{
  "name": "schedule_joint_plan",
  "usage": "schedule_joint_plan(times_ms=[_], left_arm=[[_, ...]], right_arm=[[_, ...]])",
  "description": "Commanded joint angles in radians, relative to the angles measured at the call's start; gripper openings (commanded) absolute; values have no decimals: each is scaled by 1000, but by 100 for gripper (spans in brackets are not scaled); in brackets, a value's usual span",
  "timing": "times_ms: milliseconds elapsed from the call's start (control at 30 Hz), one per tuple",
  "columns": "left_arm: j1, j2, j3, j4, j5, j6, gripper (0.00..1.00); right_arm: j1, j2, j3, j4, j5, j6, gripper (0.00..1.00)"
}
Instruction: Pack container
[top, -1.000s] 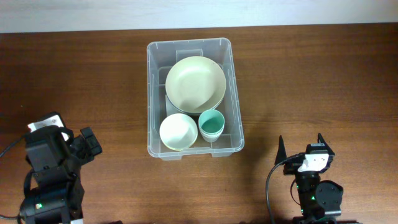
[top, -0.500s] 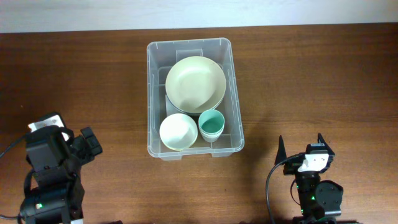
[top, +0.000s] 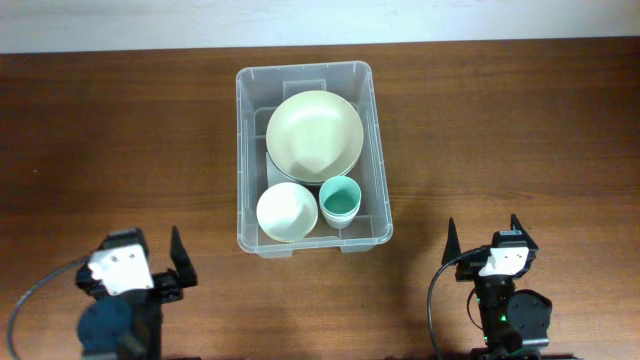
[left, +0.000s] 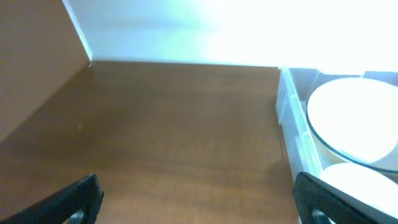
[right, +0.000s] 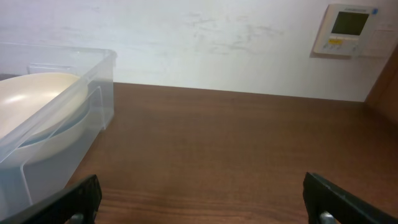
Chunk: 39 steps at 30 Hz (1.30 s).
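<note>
**Overhead view.** The container (top: 242, 160) is set on the table (top: 520, 130) at mid-width, its 12 o'clock short side near the table's far edge. Inside it, a large cream dish (top: 314, 133) fills the 12 o'clock half. A small cream bowl (top: 287, 211) lies at 7 o'clock and a teal cup (top: 340, 199) at 5 o'clock, just beside each other. Bare wood is left open at 3 and 9 o'clock of the container, out to both table ends. A narrower strip is left at 6 o'clock, between the container and the arms.

**Wrist views.** The left gripper (left: 199, 204) is shown released, its jaws spread wide with nothing between them. The container is seen at its 1 o'clock, well apart. The right gripper (right: 202, 198) is likewise shown spread wide and unloaded, with the container at its 10 o'clock. Nothing is seen standing between either gripper and the container wall.

**Differences between views.** A wall-mounted control panel (right: 349, 30) at 1 o'clock is shown only by the right wrist camera. The cup and the full outline of the container are shown only from overhead. The left wrist view is washed out at its upper right.
</note>
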Motion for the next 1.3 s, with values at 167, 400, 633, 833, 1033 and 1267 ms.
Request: schedule_joint_plan(times_ms=[167,400,633,833,1033,1267], left_arm=[[-6,-268,-376,298,135,197,100],[-6,-293,-589,545,161,229,100],[-8,-294,-620,565,116,237,100],[-22,-294,-620,566,119,237,100],[-24,-293,-620,565,119,237,100],[-24,-293,-619,565,119,237,100]], right_arm=[[6,-7,-5,-8,9,8,99],[6,-7,-5,-8,9,8,99],[6,-7,-5,-8,9,8,99],[6,-7,-5,-8,9,8,99],[6,-7,-5,-8,9,8,99],[6,-7,-5,-8,9,8,99]])
